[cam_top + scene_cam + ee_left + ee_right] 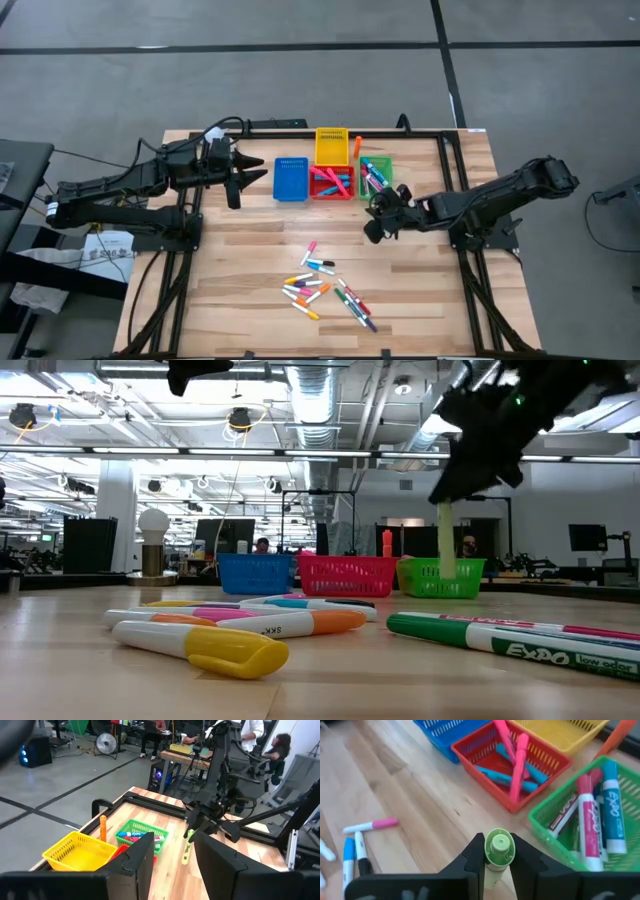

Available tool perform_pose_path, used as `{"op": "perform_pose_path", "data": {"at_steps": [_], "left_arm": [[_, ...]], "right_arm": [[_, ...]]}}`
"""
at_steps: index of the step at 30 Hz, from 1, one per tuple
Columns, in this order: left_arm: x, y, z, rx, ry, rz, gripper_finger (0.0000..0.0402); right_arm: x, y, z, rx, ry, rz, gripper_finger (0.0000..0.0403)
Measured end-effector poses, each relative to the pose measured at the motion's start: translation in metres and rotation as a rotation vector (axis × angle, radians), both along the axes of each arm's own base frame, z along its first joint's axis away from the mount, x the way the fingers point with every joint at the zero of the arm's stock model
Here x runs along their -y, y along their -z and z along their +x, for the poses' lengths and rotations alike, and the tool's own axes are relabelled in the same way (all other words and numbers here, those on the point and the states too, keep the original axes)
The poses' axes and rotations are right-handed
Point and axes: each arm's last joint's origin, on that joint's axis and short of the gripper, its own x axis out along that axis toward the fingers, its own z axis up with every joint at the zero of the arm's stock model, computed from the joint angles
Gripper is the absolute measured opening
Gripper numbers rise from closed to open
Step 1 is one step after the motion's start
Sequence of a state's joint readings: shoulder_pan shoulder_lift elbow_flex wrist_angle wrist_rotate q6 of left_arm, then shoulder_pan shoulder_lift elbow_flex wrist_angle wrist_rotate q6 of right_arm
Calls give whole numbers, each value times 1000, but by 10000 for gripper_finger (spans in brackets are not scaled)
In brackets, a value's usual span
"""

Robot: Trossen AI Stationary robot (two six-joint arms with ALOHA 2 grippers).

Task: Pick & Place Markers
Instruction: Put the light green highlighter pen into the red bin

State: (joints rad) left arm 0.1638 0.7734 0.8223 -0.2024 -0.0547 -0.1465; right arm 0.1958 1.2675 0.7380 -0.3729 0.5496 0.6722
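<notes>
So my right gripper (498, 851) is pinched on a light green marker (495, 855), a pale lime barrel with a round cap end sticking up between my fingers. It hangs upright in the air, well clear of the wood, just in front of the green bin (376, 176).

Nearest the front edge of the tabletop is the loose pile of markers (325, 290): yellow, orange, pink, blue and green caps, mostly white barrels, a green Expo one lying on the right side of the heap. A pink-capped white marker (371, 825) sits a little apart, toward the bins.

Farther back, toward the far edge, there's a row of bins: blue bin (290, 178), red bin (331, 184) holding pink and blue markers, then the green one with a few Expo markers in it. The yellow bin (331, 145) sits behind the red one, with an orange marker (357, 146) standing upright just beside it.

My left gripper (247, 178) hovers over the far left of the tabletop, next to the blue bin, fingers spread and holding nothing.
</notes>
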Motion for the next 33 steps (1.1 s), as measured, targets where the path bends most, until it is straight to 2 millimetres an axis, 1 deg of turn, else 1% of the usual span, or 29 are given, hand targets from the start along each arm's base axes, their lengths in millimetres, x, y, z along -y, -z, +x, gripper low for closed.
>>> {"op": "perform_pose_path", "data": {"at_steps": [3,5,11,16,18,20,23,26,29,33], "left_arm": [[0,0,0,24,-17,-104,140],[0,0,0,33,-23,-141,140],[0,0,0,34,-23,-141,140],[0,-5,-1,53,-22,-138,140],[0,-11,-2,73,-20,-135,140],[0,-17,-4,92,-21,-132,140],[0,-22,-5,104,-48,-122,140],[-1,-22,-5,97,-65,-109,140],[-1,-21,-5,93,-66,-107,140],[-2,-21,-5,92,-117,-93,140]], "right_arm": [[4,-15,4,-10,20,-5,51],[8,-27,7,3,42,-4,51],[26,-69,20,54,20,-15,51],[52,-96,22,75,64,-35,52],[65,-99,24,75,80,-34,52],[78,-99,29,71,86,-22,52],[97,-96,42,70,84,3,52],[110,-92,62,34,52,8,52],[117,-87,84,-37,-2,-4,52],[128,-84,105,-188,-27,7,52]]}}
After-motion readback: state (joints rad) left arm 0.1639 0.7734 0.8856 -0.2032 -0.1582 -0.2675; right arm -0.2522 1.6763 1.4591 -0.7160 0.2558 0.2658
